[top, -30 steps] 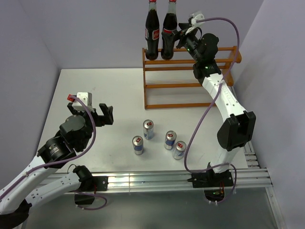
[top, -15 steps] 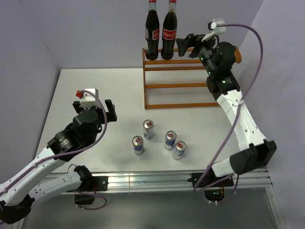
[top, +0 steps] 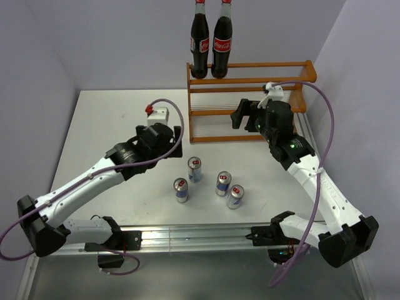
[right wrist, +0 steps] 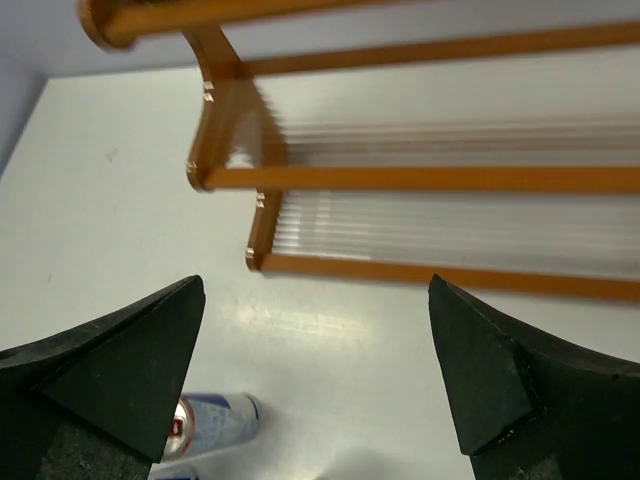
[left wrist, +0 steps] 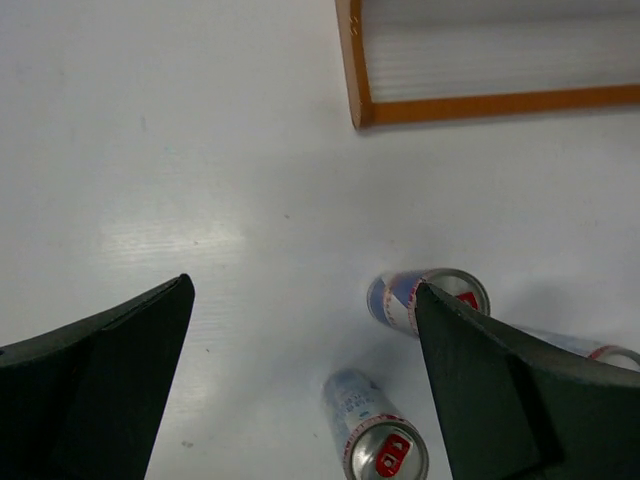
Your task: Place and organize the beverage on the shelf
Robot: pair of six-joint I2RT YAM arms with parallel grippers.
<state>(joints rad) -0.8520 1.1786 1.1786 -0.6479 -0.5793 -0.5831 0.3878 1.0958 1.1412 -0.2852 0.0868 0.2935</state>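
Two cola bottles (top: 200, 44) (top: 220, 44) with red caps stand upright at the left end of the shelf's (top: 250, 103) top tier. Four blue-and-silver cans stand on the table in front of it (top: 195, 169) (top: 180, 190) (top: 223, 183) (top: 235, 195). My left gripper (top: 172, 144) is open and empty, above the table just left of the cans. In the left wrist view (left wrist: 302, 290) two cans (left wrist: 430, 300) (left wrist: 375, 440) show between its fingers. My right gripper (top: 245, 119) is open and empty in front of the shelf's lower tier. The right wrist view (right wrist: 315, 285) shows the shelf (right wrist: 400, 180) and parts of some cans.
The white table (top: 119, 125) is closed in by grey walls at the back and both sides. A metal rail (top: 200, 236) runs along the near edge. The shelf's lower front corner (left wrist: 360, 100) lies beyond my left gripper.
My right gripper has drawn back from the bottles and dropped down in front of the shelf's lower tier. My left arm has reached forward and right toward the cans.
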